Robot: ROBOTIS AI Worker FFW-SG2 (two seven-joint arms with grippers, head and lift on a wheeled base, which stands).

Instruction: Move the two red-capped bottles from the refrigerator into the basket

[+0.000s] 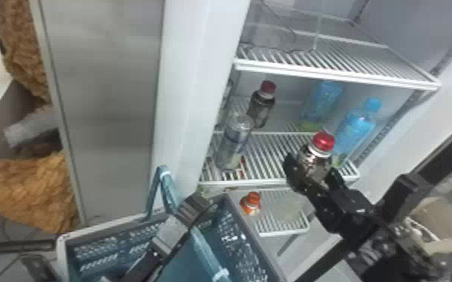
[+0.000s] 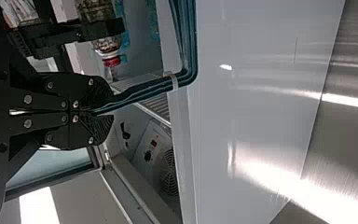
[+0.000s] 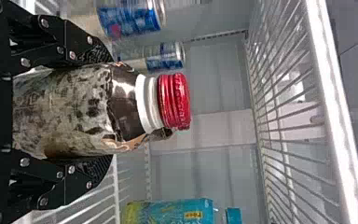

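Head view | right gripper [image 1: 314, 173] is clamping mottled bottle [image 1: 311, 163], ridged cap [image 1: 323, 141] | left gripper [image 1: 195, 207] is pinching stranded basket handle [image 1: 167, 185]

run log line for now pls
right gripper: holds red-capped bottle | left gripper: shut on basket handle | second red-capped bottle: on refrigerator shelf

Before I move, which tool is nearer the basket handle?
The left. The left tool is closed on the basket handle itself; the right tool is farther off, by the refrigerator shelf, gripping a red-capped bottle.
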